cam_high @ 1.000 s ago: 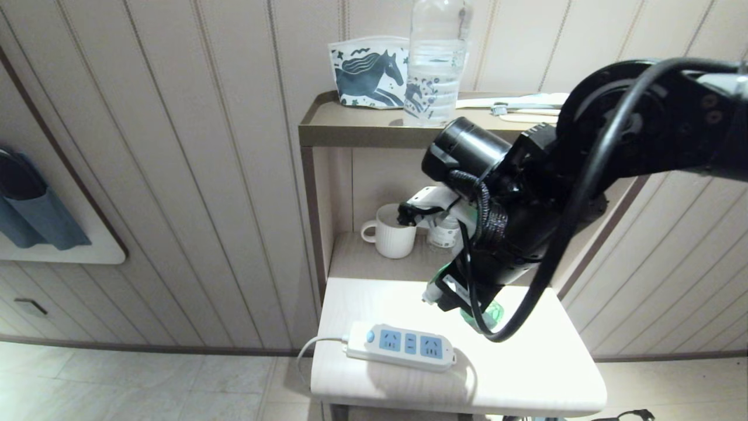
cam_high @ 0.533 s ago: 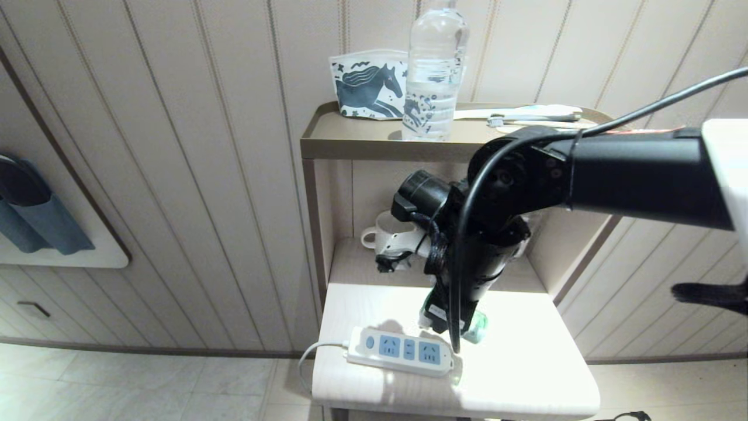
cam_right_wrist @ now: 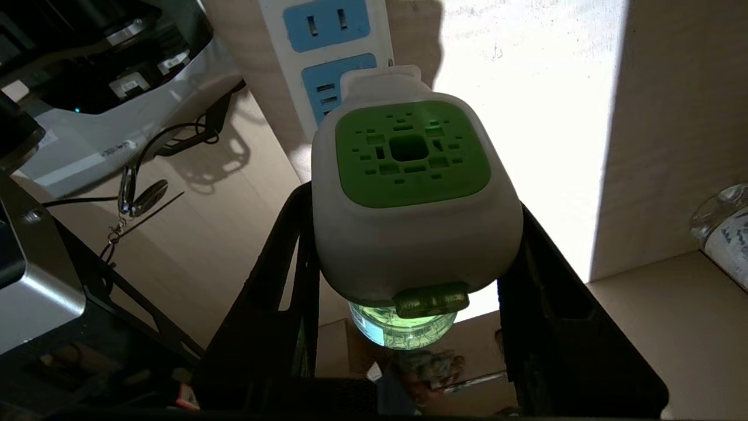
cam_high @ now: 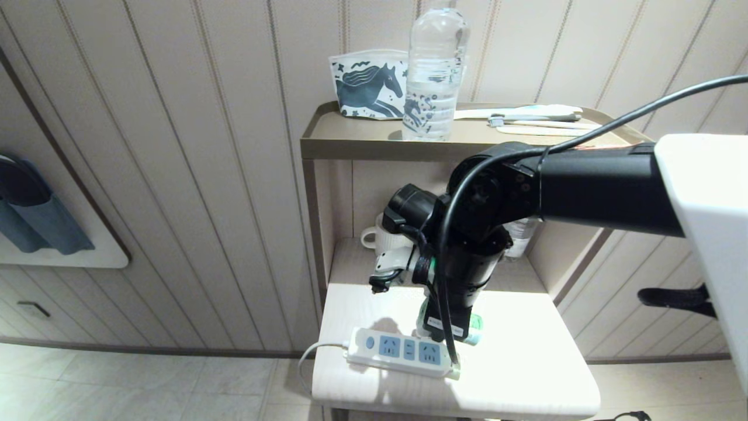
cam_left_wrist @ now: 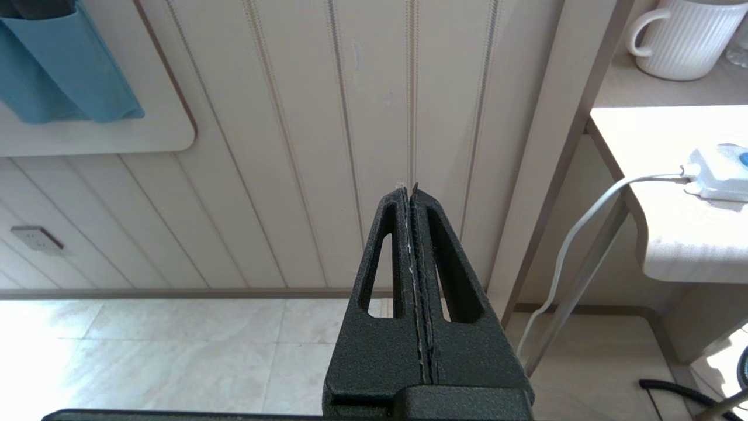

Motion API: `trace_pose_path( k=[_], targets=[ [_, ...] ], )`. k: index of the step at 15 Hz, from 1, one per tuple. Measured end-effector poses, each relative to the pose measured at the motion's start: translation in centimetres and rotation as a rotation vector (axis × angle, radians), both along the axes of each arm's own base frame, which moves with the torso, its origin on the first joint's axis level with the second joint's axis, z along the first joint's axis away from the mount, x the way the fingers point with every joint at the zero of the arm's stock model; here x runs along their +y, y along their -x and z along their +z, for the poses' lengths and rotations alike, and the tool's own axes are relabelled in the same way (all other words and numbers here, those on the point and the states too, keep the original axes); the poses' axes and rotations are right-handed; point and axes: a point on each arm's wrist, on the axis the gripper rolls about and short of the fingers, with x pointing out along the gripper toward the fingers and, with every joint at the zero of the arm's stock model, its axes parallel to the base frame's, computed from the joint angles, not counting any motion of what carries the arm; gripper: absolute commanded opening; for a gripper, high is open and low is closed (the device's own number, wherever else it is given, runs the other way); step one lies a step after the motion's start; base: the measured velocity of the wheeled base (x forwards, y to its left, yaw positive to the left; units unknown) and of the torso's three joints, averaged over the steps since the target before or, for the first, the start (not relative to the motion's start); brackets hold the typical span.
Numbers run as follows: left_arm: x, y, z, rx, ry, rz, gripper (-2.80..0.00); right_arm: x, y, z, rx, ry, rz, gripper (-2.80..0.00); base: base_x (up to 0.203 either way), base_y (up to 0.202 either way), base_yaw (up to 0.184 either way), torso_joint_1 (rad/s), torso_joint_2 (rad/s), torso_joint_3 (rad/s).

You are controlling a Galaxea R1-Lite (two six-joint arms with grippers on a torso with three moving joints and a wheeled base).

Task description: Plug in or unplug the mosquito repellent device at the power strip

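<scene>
A: Head view first. Where does the right gripper (cam_high: 447,327) sit against the power strip (cam_high: 401,351)?

B: It points down just above the strip's far long edge, over the socket end away from the blue button. The arm hides most of the mosquito repellent device (cam_high: 474,336); only a bit of green bottle shows beside the gripper. The strip lies flat on the white table (cam_high: 526,374), its long axis running crosswise to the arm's reach.

A: Left wrist view?

B: The left gripper (cam_left_wrist: 412,196) hangs off to the side by the wall panelling, fingers pressed together on nothing. From there only the strip's button end (cam_left_wrist: 719,169) and its cord show, well apart. The right arm is plainly the nearer one.

A: And the right wrist view?

B: The right gripper's fingers (cam_right_wrist: 280,292) clamp the mosquito repellent device (cam_right_wrist: 412,193) on both flanks of its white head. The green vented face looks back at the camera, and the bottle hangs on the side towards the gripper's base. The device's white plug end points away from the gripper, towards the power strip (cam_right_wrist: 333,52), and reaches over a blue socket face. I cannot tell whether the prongs are touching it.

A: So the move turns on that?

B: I judge so: the device's plug side is turned to the strip's face, so pressing along the fingers' line should seat it.
</scene>
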Motion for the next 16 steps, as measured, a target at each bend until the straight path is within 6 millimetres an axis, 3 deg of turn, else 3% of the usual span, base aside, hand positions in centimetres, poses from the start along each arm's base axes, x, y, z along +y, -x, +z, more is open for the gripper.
trace_pose_path(
  k=[7,16],
  targets=[
    [0.0,0.0,0.0,0.000,0.000,0.000,-2.80,1.4,1.2,-0.7,0.031,0.034,0.067,-2.80,0.000,0.000,0.000,0.000,0.00,0.000],
    [0.0,0.0,0.0,0.000,0.000,0.000,-2.80,1.9,0.8,-2.0,0.051,0.065,0.097,-2.80,0.000,0.000,0.000,0.000,0.00,0.000]
  ],
)
